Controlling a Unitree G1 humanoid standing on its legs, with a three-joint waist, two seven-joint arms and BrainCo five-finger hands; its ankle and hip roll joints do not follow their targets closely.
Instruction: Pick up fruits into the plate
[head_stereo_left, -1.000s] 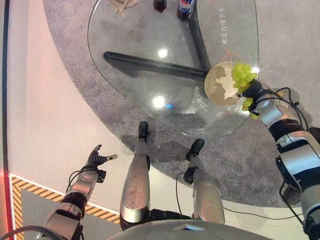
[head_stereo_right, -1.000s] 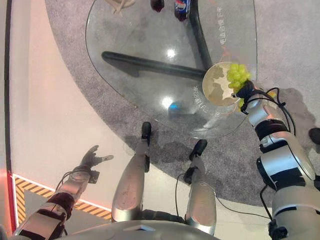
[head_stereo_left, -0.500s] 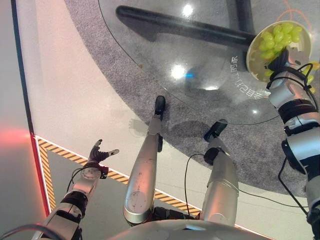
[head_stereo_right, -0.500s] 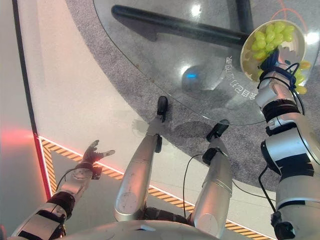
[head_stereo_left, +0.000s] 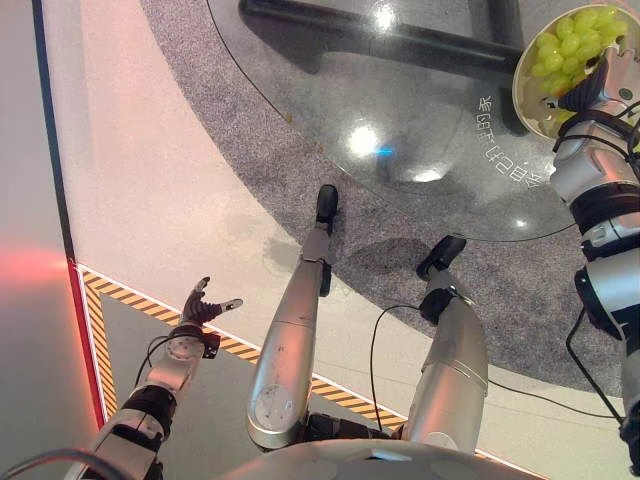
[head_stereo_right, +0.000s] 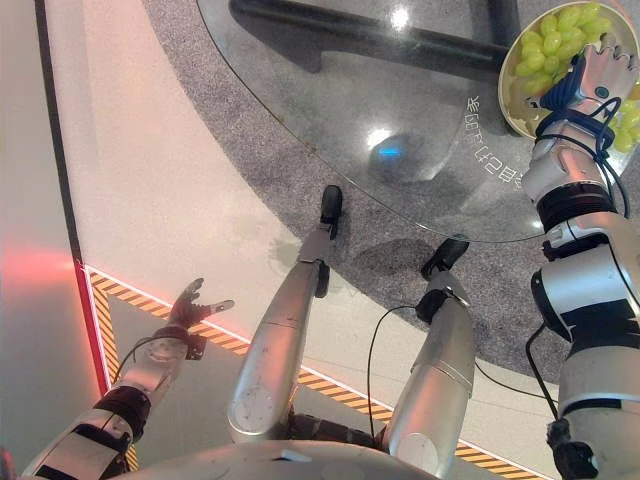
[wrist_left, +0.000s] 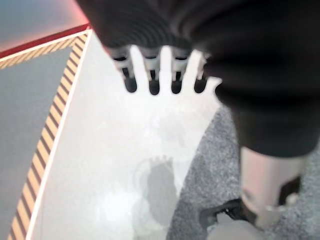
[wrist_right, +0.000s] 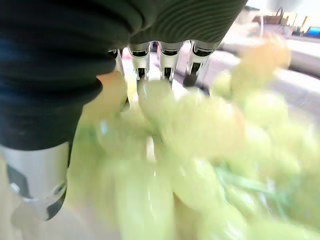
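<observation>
1. Grapes (head_stereo_left: 565, 45) lie heaped in the plate (head_stereo_left: 527, 100), a pale round dish at the near right edge of the glass table (head_stereo_left: 420, 110); the bunch covers most of the dish and reaches its far rim.

2. The right hand (head_stereo_right: 592, 72) sits right over the plate's near side, touching the bunch. In the right wrist view its fingers (wrist_right: 165, 62) point fairly straight into the grapes and show no clear curl round them — I judge it slack rather than gripping, though the blurred fruit hides the tips.

3. More yellow-green fruit (head_stereo_right: 628, 125) shows just beside the right wrist, outside the plate's rim; whether it rests on the glass or hangs from the bunch I cannot tell.

4. The left hand (head_stereo_left: 203, 306) hangs idle low at the left over the floor — fingers spread, holding nothing.

5. A dark table leg (head_stereo_left: 400, 40) runs under the glass, right up to the plate. A striped floor line (head_stereo_left: 120, 295) passes near the left hand.
</observation>
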